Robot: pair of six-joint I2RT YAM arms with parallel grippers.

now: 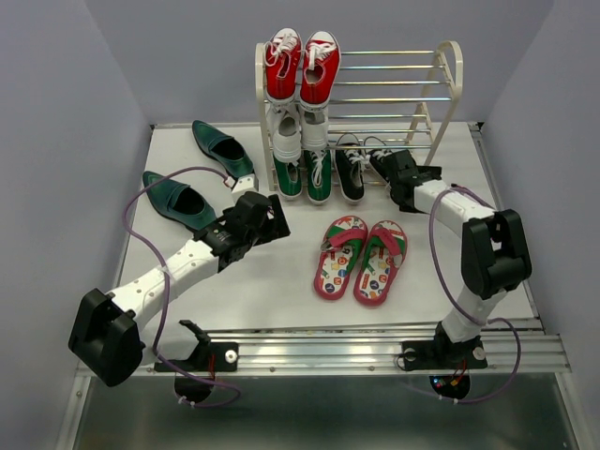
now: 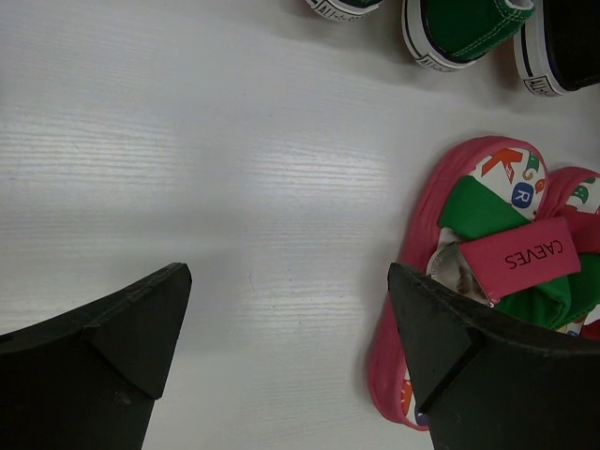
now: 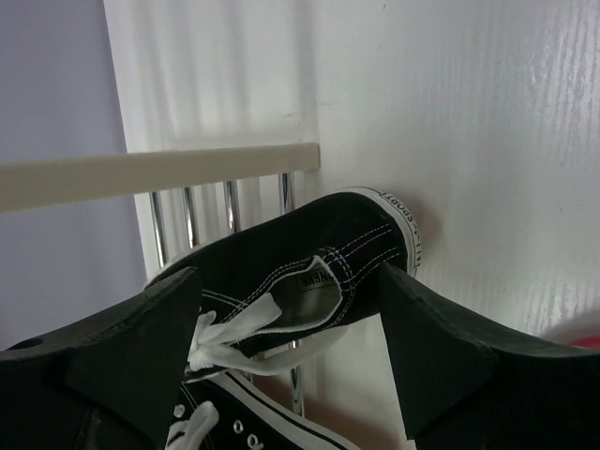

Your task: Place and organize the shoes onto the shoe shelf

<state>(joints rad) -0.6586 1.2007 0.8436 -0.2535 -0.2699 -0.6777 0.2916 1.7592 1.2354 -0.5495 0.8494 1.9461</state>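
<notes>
The cream shoe shelf (image 1: 452, 70) stands at the back. One black sneaker (image 1: 350, 174) sits on its bottom tier beside the green pair. A second black sneaker (image 3: 309, 253) lies tilted on its side against the shelf rods (image 3: 231, 208), between the fingers of my right gripper (image 3: 289, 281), whose jaws stand open around it. The pink flip-flops (image 1: 361, 259) lie side by side mid-table. Two teal loafers (image 1: 223, 150) (image 1: 178, 201) lie at the left. My left gripper (image 2: 289, 281) hangs open over bare table, and its right finger overlaps a flip-flop (image 2: 487, 211).
Red sneakers (image 1: 300, 66) fill the left of the shelf's top tier, with white sneakers (image 1: 300, 131) and green sneakers (image 1: 302, 174) below them. The right part of the upper tiers shows bare rods. My right gripper (image 1: 394, 172) is at the shelf's foot, and my left gripper (image 1: 270, 214) is left of the flip-flops.
</notes>
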